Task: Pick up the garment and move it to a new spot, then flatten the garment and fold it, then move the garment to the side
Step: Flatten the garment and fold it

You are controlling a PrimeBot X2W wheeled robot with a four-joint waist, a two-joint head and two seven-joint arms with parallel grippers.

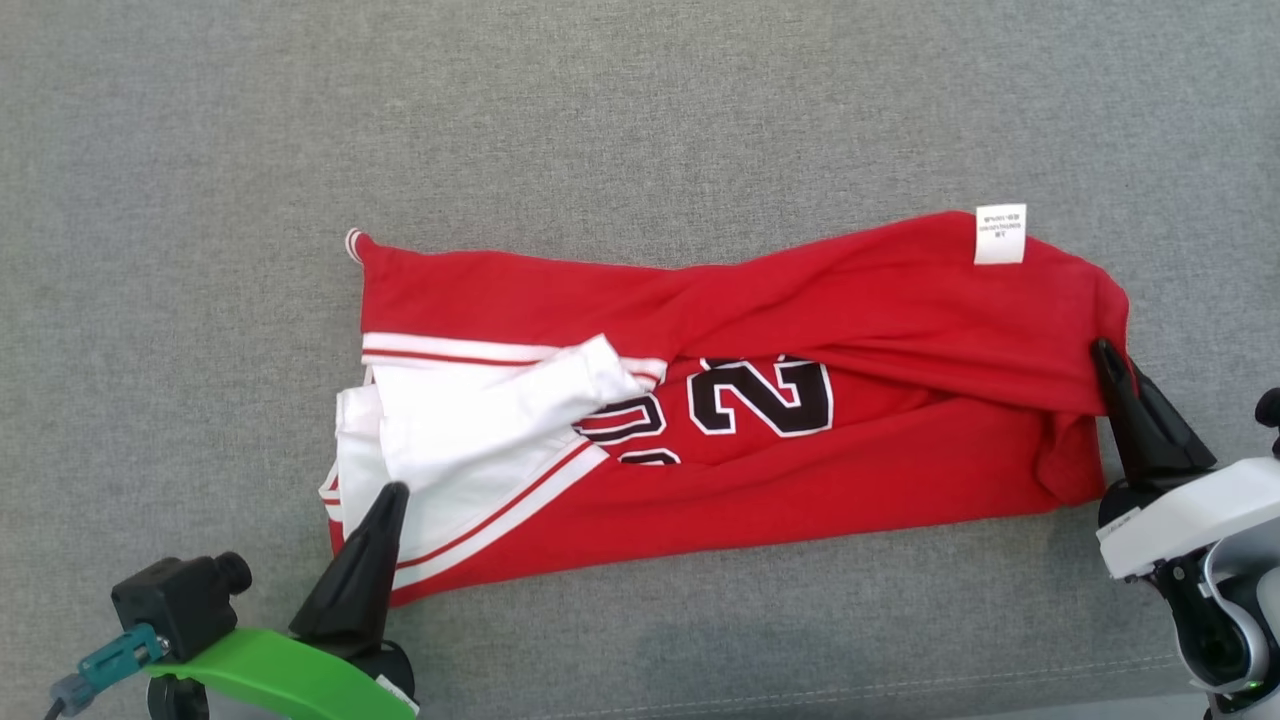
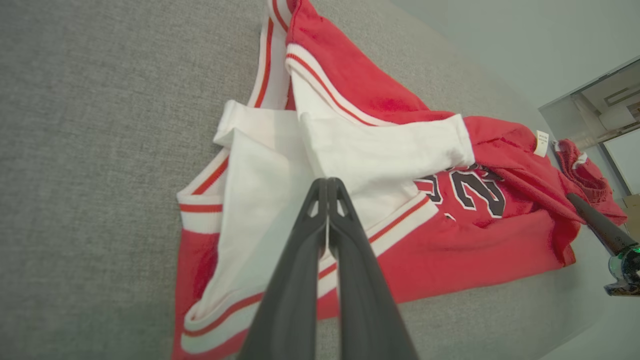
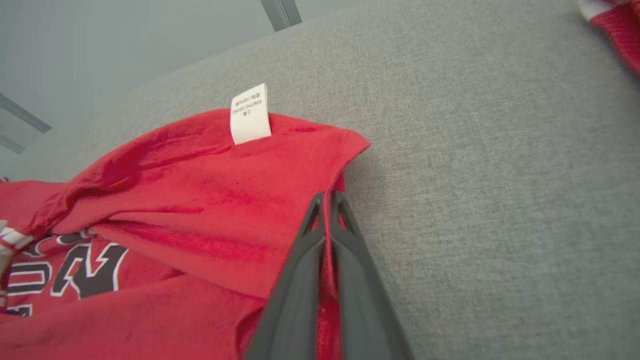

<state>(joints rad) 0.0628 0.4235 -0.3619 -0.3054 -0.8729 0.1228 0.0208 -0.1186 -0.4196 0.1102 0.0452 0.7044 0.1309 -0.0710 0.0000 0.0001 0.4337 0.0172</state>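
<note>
Matt cloth garment (image 1: 860, 300); rough grey upholstery (image 1: 640, 110)

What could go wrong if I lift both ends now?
1. The right gripper pinches only a thin edge of the jersey, so the cloth may slip out.
2. The left gripper is shut over the loose white flap; lifting could drag that alone and worsen the twisted bunching.

Black fingers (image 1: 355, 580), green wrist (image 1: 285, 672), white wrist (image 1: 1190, 515)

Red garment (image 1: 800, 300) with white red-striped trim (image 1: 470, 350), black white-edged numerals (image 1: 775, 395), white label (image 1: 1000, 234), on grey surface (image 1: 640, 120).
</note>
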